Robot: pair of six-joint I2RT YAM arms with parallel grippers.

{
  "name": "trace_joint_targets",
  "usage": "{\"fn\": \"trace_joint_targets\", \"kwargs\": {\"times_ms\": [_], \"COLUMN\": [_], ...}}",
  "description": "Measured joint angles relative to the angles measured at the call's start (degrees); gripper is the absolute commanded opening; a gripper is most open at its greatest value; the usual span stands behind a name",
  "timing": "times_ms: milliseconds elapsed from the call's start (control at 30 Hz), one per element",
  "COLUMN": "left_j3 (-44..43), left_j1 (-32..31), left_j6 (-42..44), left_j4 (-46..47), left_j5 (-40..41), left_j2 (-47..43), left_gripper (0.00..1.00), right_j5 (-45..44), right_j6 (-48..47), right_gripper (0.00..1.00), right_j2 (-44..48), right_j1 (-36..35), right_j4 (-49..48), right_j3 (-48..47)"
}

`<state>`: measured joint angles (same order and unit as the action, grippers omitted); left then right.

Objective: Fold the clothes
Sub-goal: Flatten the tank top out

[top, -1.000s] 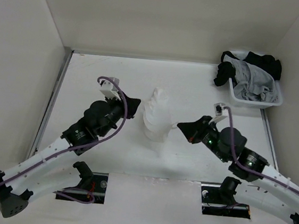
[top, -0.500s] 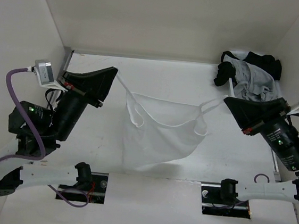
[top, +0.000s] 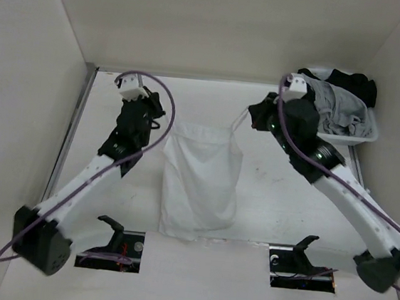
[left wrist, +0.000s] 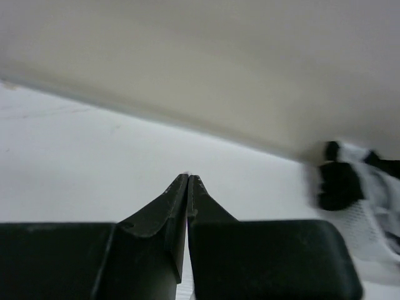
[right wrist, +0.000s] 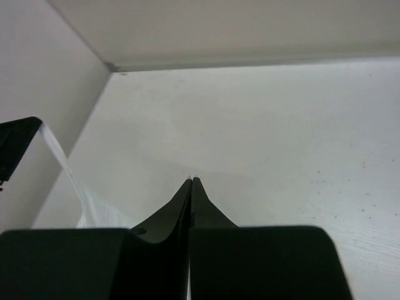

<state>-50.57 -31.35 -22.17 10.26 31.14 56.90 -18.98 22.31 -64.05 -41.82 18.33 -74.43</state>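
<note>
The clothes point(top: 200, 182), a thin white sleeveless top, hang spread above the table point(top: 287, 202) with the hem toward the near edge and the straps toward the far wall. My left gripper point(top: 162, 121) is shut on the left strap, at the top's upper left corner. At the upper right corner, my right gripper point(top: 255, 116) is shut on the right strap. In the left wrist view the left gripper point(left wrist: 187, 177) pinches a white sliver. The right gripper point(right wrist: 192, 180) looks the same; that view also shows the left gripper's fingers point(right wrist: 14, 145) holding the taut strap point(right wrist: 57, 155).
A white basket point(top: 369, 130) at the back right corner holds a grey garment point(top: 337, 107) and black garments point(top: 350, 83); it shows blurred in the left wrist view as the basket point(left wrist: 365, 209). Walls close the table at the left, right and far sides.
One second ago the top sat bunched between the grippers. It was then lifted and pulled wide. Both arms have now reached toward the far wall and the top hangs in the air.
</note>
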Motion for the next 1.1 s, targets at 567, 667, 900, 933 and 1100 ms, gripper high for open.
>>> {"fn": "trace_joint_targets", "kwargs": {"times_ms": [567, 667, 900, 933, 1100], "left_j3": [-34.64, -36.02, -18.95, -14.25, -1.75], "left_j1": [23.21, 23.52, 21.94, 20.98, 17.20], "left_j6": [-10.86, -11.34, -11.61, -11.52, -10.34], "left_j4": [-1.46, -1.42, 2.78, 3.04, 3.98], "left_j5": [-22.80, -23.17, -17.92, -16.70, -14.60], "left_j2": [52.33, 53.07, 45.29, 43.01, 40.19], "left_gripper": [0.27, 0.50, 0.27, 0.23, 0.28], "right_j5": [23.98, 24.26, 23.32, 23.08, 22.53], "right_j6": [5.99, 6.73, 7.96, 8.72, 11.91], "right_gripper": [0.16, 0.38, 0.08, 0.00, 0.03], "right_j2": [-50.66, -50.73, -40.57, -37.86, -29.88], "right_j1": [25.70, 25.81, 25.77, 25.44, 20.02], "right_j4": [-3.26, -3.54, -12.50, -13.55, -19.58], "right_j3": [-33.33, -34.97, -12.57, -7.13, 11.50]}}
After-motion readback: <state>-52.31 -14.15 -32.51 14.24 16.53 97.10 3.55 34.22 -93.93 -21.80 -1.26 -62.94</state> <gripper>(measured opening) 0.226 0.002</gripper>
